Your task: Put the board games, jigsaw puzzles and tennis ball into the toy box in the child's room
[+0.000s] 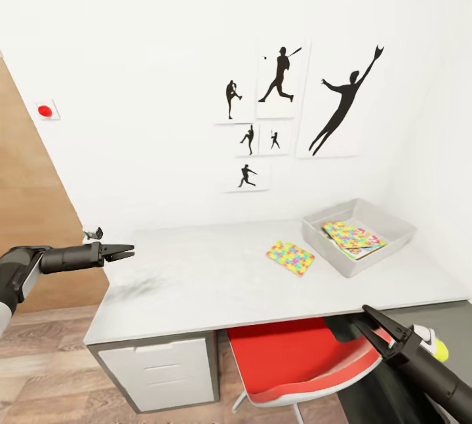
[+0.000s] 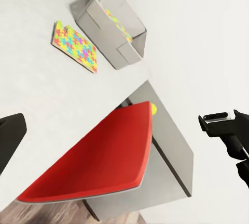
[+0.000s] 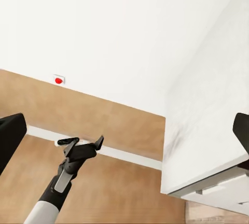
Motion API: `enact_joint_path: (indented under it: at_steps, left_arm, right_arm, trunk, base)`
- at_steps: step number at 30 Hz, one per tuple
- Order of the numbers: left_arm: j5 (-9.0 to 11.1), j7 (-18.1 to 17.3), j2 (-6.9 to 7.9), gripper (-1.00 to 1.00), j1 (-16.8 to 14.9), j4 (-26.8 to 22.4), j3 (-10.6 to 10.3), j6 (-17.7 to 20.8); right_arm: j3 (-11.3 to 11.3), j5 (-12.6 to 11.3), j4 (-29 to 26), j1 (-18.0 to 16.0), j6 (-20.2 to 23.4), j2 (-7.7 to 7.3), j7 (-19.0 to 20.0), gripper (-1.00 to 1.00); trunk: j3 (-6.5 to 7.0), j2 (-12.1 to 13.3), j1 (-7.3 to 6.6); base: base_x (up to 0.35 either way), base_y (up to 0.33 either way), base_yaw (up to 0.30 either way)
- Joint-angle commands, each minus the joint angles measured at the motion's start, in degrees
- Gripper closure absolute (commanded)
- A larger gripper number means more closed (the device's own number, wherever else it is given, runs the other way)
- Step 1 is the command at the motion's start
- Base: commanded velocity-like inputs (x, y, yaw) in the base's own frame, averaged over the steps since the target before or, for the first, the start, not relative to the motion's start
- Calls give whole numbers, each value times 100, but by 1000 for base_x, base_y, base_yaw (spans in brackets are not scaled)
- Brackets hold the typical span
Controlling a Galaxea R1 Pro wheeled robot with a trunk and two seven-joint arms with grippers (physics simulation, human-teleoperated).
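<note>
The grey toy box [image 1: 387, 217] stands at the table's right end with colourful flat game boxes [image 1: 353, 238] inside; the left wrist view shows the toy box [image 2: 129, 24] too. A jigsaw puzzle [image 1: 290, 257] with a multicoloured pattern lies flat on the table just left of the box, and the puzzle [image 2: 75, 47] is also in the left wrist view. A yellow-green tennis ball [image 1: 440, 349] sits beside my right forearm, below the table's front edge. My left gripper [image 1: 123, 253] hovers open at the table's left end. My right gripper [image 1: 375, 320] is open in front of the table.
The grey table [image 1: 216, 286] has drawers [image 1: 160, 365] under its left side. A red chair [image 1: 295, 355] is pushed in below the middle. A wooden door [image 1: 29, 214] is at the left, and wall pictures [image 1: 282, 103] hang behind the table.
</note>
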Motion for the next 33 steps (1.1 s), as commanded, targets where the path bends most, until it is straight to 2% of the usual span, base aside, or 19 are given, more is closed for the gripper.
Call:
enact_joint_path:
  at_steps: [1, 28, 31, 33]
  left_arm:
    - [-1, -21, 0, -100, -5, 1, -2, 61]
    - [-2, -21, 0, -100, -5, 1, -2, 61]
    - [-3, -21, 0, -100, -5, 1, -2, 61]
    - [-2, -21, 0, -100, -5, 1, -2, 61]
  right_arm:
    - [-5, 1, -3, -2, 27, -1, 12, -100]
    - [-5, 1, -8, -2, 5, 6, -82, -100]
    - [-6, 4, -9, -5, 2, -3, -243, -100]
    - [-3, 2, -5, -13, 27, -17, -497, -100]
  trunk:
    - [-11, -12, 4]
    - [-11, -12, 4]
    - [-11, -12, 4]
    - [-11, -12, 4]
  base:
    - [-1, 0, 119]
    - [-15, 30, 6]
    - [0, 0, 0]
    - [0, 0, 0]
